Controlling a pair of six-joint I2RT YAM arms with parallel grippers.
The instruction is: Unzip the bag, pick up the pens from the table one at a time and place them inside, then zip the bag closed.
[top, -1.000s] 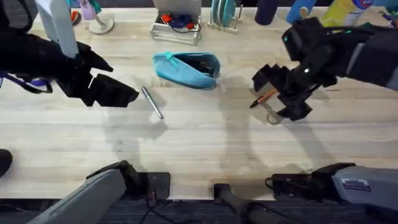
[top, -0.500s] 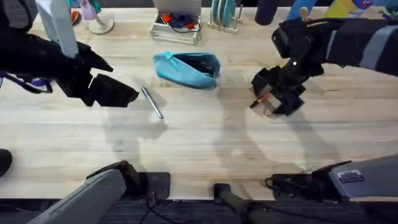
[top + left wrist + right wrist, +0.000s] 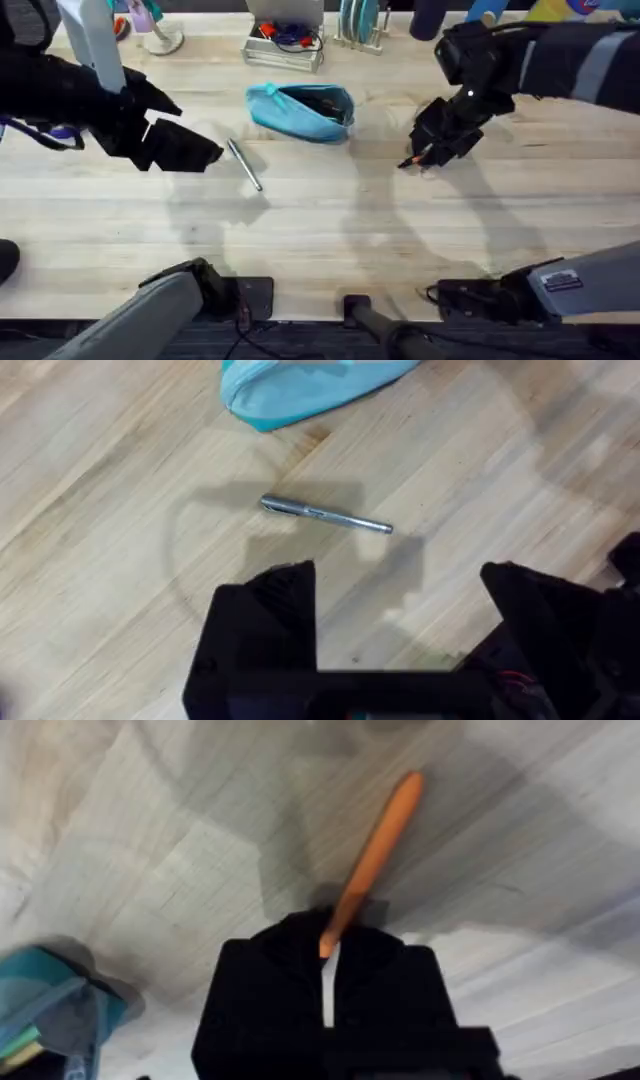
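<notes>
The turquoise bag point(image 3: 300, 112) lies at the table's point(image 3: 330, 240) back middle, its zipper open and dark contents showing inside. Right of it, my right gripper point(image 3: 432, 150) is shut on the orange pen point(image 3: 417, 158). In the right wrist view that pen point(image 3: 375, 860) sticks out from between the closed fingers point(image 3: 270, 990), with the bag point(image 3: 50, 1000) off to one side. The silver pen point(image 3: 244, 164) lies flat on the wood just right of my left gripper point(image 3: 195, 150). The left gripper point(image 3: 400, 620) stands open near the silver pen point(image 3: 325, 515), apart from it, with the bag point(image 3: 300, 390) beyond.
Along the back edge stand a wire basket point(image 3: 283, 42) of small items, a dish rack point(image 3: 360, 25), a white lamp base point(image 3: 163, 40) and bottles point(image 3: 550, 15). Bare wood stretches across the table's front half.
My right gripper has moved slightly toward the back of the table and left, and closed on the orange pen. The left arm and silver pen have not moved.
</notes>
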